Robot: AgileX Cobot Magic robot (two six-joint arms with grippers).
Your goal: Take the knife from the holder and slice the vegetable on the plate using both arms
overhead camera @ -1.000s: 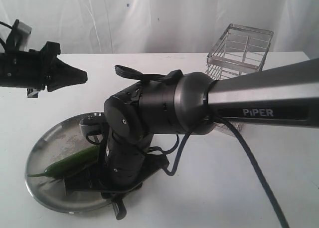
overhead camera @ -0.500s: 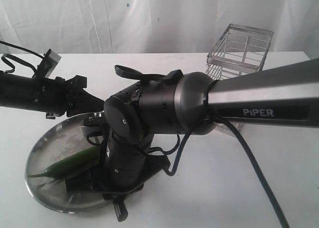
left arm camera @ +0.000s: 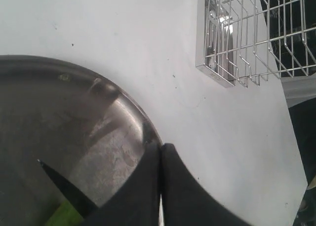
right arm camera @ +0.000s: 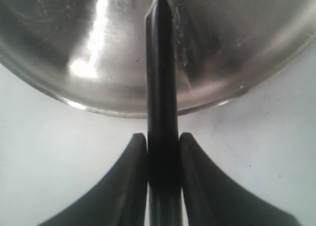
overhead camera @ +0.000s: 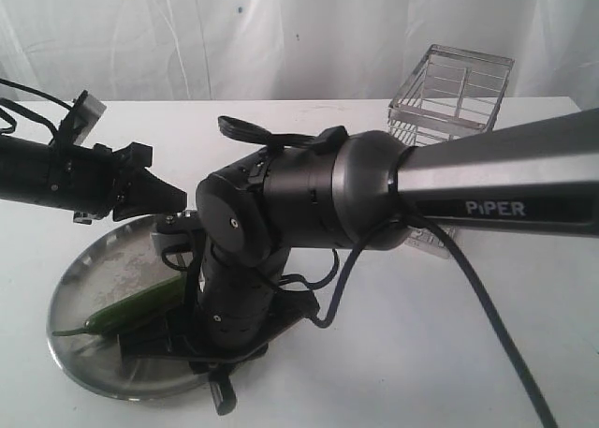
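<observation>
The white table (overhead camera: pixel 374 372) carries two items directly. The round steel plate (overhead camera: pixel 103 264) lies flat at the near left. The wire holder (overhead camera: pixel 454 91) stands upright at the far right, well apart from the plate.

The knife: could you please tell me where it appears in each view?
Exterior view: knife low left, over the plate, beneath the right arm.
Left wrist view: pointed tip over the plate, by the vegetable.
Right wrist view: edge-on, clamped between the fingers.
Shared landmark: the plate.
</observation>
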